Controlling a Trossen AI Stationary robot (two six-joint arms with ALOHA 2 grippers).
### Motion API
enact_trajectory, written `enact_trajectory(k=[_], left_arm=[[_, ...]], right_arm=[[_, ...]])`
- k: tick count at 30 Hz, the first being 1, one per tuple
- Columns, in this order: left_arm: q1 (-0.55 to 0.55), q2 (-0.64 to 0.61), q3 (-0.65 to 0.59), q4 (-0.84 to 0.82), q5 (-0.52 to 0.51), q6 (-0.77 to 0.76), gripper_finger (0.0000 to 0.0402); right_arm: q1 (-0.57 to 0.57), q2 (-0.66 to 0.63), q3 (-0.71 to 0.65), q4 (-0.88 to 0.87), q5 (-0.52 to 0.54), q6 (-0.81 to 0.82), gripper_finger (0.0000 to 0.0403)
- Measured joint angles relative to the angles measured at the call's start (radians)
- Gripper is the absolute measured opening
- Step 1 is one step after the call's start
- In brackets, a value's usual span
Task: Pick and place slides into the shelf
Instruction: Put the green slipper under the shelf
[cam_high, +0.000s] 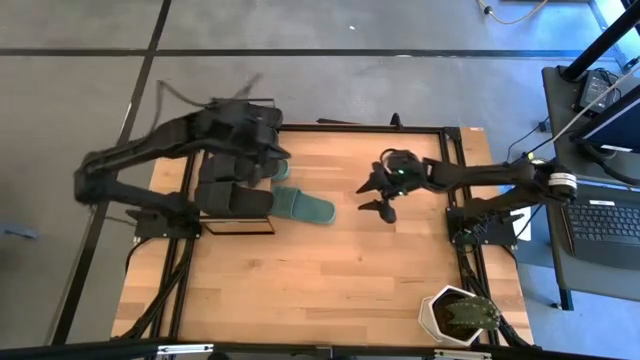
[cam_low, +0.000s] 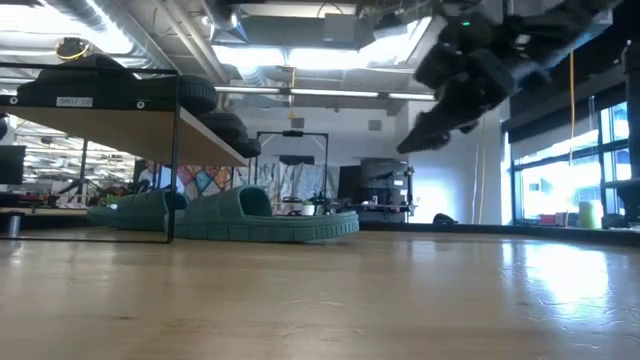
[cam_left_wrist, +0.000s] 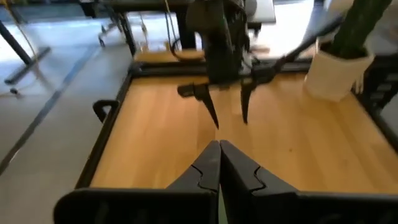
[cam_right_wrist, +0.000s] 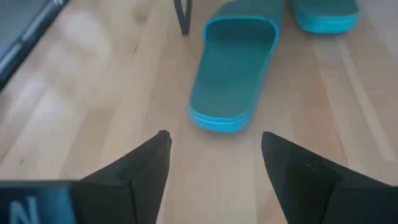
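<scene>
Wooden surface (cam_high: 330, 280) with black frame. White pot with cactus (cam_high: 458, 314) at one near corner. Laptop (cam_high: 605, 220) on a side desk beyond the edge. Grey floor (cam_high: 60, 120) around, cables on it.

Slides beside shelf: two teal-green slides (cam_right_wrist: 239, 68), the nearer plain, no pattern; edges read brighter blue in right wrist view
Slides on shelf: black slides (cam_high: 233, 196)
Shelf: light wood board (cam_low: 130, 128); thin black frame
Tabletop: pale wooden planks (cam_high: 330, 280), visible grain
Pot, far from shelf: white pot (cam_high: 440, 318); green cactus
Arms: dark
</scene>
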Motion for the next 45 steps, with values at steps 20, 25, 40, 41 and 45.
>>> enact_trajectory(k=[20,25,40,41,45], left_arm=[[-0.324,0.618,0.433,-0.250,-0.253,-0.014,0.0000],[-0.320,0.699,0.433,-0.281,-0.254,-0.031,0.0000],[-0.365,0.892,0.433,-0.320,-0.250,-0.079,0.0000],[-0.365,0.903,0.433,-0.321,-0.250,-0.083,0.0000],[-0.367,0.930,0.433,-0.313,-0.248,-0.081,0.0000]], right_arm=[[-0.003,-0.099,-0.141,0.034,0.013,0.003,0.0251],[-0.003,-0.099,-0.141,0.039,0.024,-0.015,0.0251],[-0.003,-0.099,-0.141,0.043,0.037,-0.006,0.0251],[-0.003,-0.099,-0.141,0.044,0.037,0.003,0.0251],[-0.003,-0.099,-0.141,0.045,0.037,0.018,0.0251]])
